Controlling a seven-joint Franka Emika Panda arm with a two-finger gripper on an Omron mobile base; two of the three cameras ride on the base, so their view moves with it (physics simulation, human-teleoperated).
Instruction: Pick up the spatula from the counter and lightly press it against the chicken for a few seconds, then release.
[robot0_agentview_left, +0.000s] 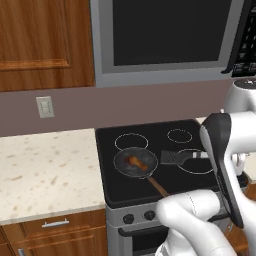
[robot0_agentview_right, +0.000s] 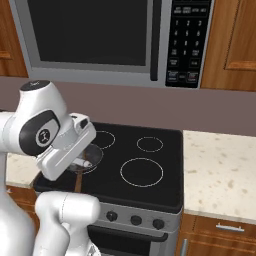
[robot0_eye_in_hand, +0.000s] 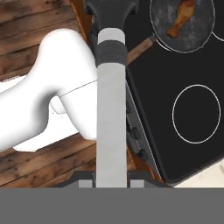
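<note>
- Gripper (robot0_eye_in_hand: 111, 180) – clenched on the grey handle of the spatula (robot0_eye_in_hand: 111, 109). In the hand view the shaft runs straight up from between the 2 dark fingertips (robot0_eye_in_hand: 83, 178), and the grip sits near the handle's tail end.
- Spatula (robot0_agentview_left: 176, 157) – off the counter and over the stove (robot0_agentview_left: 150, 192). Its dark slotted head is just right of the pan (robot0_agentview_left: 122, 166) and its handle points right toward the arm. How high the head rides above the glass cannot be judged from these views.
- Chicken (robot0_agentview_left: 135, 161) – 1 browned drumstick lying near the middle of the pan on the near-left burner. It is apart from the spatula head, so no contact has been made.
- Hand view – the chicken (robot0_eye_in_hand: 179, 19) and the pan (robot0_eye_in_hand: 197, 37) sit to one side of the blade, so the head is not yet lined up over the meat.
- Pan handle (robot0_agentview_left: 157, 186) – juts toward the near edge of the stove, close under the likely path of the spatula.
- Risks:
  - Lowering before shifting left would put the blade on the rim or the glass, not the meat.
  - A low sideways sweep could knock the rim or the pan handle and slide the pan.
  - A grip this far from the blade gives leverage, so a firm press may twist the handle in the fingers.
  - Too much force could skid the drumstick aside.
</note>
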